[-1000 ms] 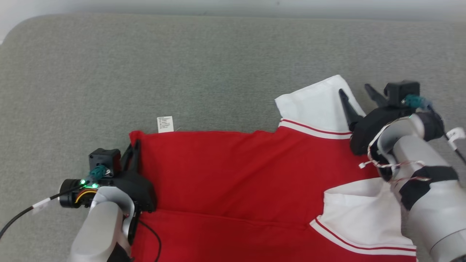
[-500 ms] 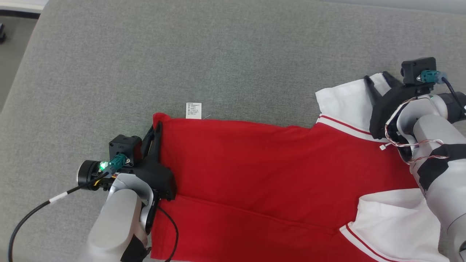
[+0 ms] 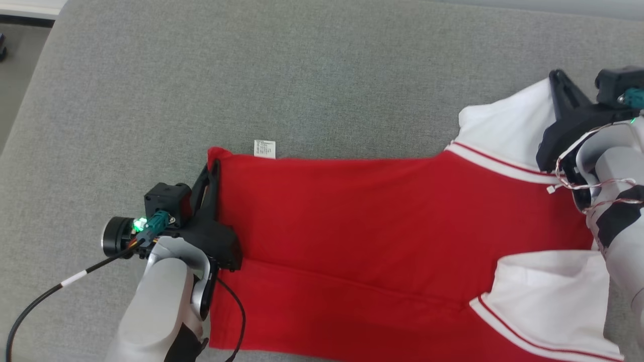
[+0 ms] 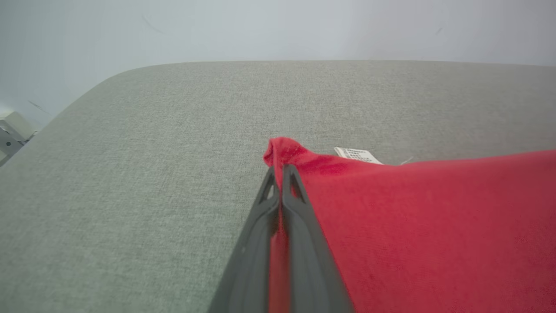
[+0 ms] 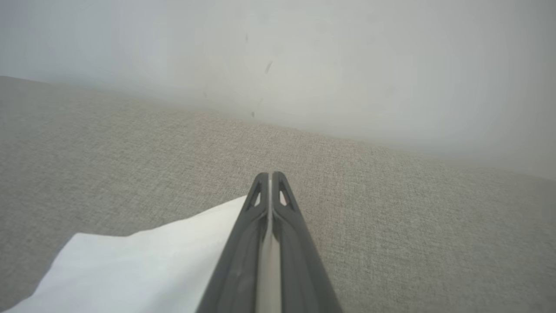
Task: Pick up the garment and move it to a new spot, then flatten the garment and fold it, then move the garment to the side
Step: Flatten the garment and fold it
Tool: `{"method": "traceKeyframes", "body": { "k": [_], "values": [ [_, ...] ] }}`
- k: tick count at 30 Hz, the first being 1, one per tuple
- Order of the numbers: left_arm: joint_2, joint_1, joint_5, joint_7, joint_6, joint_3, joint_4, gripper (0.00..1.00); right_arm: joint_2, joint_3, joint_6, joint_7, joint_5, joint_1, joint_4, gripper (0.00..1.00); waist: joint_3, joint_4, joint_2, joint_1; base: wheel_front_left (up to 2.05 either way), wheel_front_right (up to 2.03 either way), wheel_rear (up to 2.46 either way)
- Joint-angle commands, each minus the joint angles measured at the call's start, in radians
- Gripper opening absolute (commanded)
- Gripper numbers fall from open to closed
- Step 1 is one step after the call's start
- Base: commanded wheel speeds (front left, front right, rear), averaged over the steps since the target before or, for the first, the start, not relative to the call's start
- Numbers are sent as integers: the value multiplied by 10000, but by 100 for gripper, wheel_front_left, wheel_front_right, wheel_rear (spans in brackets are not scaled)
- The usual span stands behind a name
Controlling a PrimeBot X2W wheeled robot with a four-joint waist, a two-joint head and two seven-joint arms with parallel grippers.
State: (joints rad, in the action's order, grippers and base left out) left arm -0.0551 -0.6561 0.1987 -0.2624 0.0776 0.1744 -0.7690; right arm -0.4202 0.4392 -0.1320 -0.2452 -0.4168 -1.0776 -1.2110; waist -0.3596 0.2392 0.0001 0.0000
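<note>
Likely flattening step in hand. Red-and-white shirt [image 3: 377, 211] lying spread on grey padded surface [image 3: 251, 75]. Left tool [image 3: 212, 168] clenching red hem corner; right tool [image 3: 557, 80] clenching white sleeve [image 3: 503, 123] edge. Next move calling for even outward pull, no slipping.

Lower hem of garment [image 3: 377, 211] cut off by head view's bottom edge. Far white sleeve [image 3: 503, 125] partly behind right gripper [image 3: 555, 76] and pale forearm [image 3: 611, 166], itself cut by right edge. Print on label [image 3: 264, 149] too small to read. Red corner inside left gripper [image 4: 279, 167] mostly hidden.
</note>
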Motion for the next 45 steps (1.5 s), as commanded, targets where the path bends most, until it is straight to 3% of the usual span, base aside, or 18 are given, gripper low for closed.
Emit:
{"method": "traceKeyframes", "body": {
  "k": [1,11,25,43,44,45],
  "values": [
    [-74,156,-87,-32,-71,-99,167,0,32,-154,29,-135,121,-162,69,0,82,-72,-1,0,0,0,0],
    [-335,1047,-404,-32,160,-319,1103,0,296,-1951,29,-201,620,1595,2745,0,827,-640,-1,0,0,0,0],
    [-748,2701,-602,-33,349,-843,1503,0,1389,-3064,29,-204,638,5498,5664,0,1735,-1631,-1,0,0,0,0],
    [-783,4953,-946,-33,465,-1504,2682,0,2587,-3940,29,-204,403,7945,6559,0,2688,-2485,-1,0,0,0,0],
    [-766,5040,-1000,-33,467,-1529,2747,1,2606,-4004,29,-204,402,7986,6561,0,2697,-2499,-1,0,0,0,0],
    [-769,5117,-1100,-33,467,-1523,2795,11,2624,-4055,29,-204,407,8022,6559,0,2703,-2511,-1,0,0,0,0]
  ]
}}
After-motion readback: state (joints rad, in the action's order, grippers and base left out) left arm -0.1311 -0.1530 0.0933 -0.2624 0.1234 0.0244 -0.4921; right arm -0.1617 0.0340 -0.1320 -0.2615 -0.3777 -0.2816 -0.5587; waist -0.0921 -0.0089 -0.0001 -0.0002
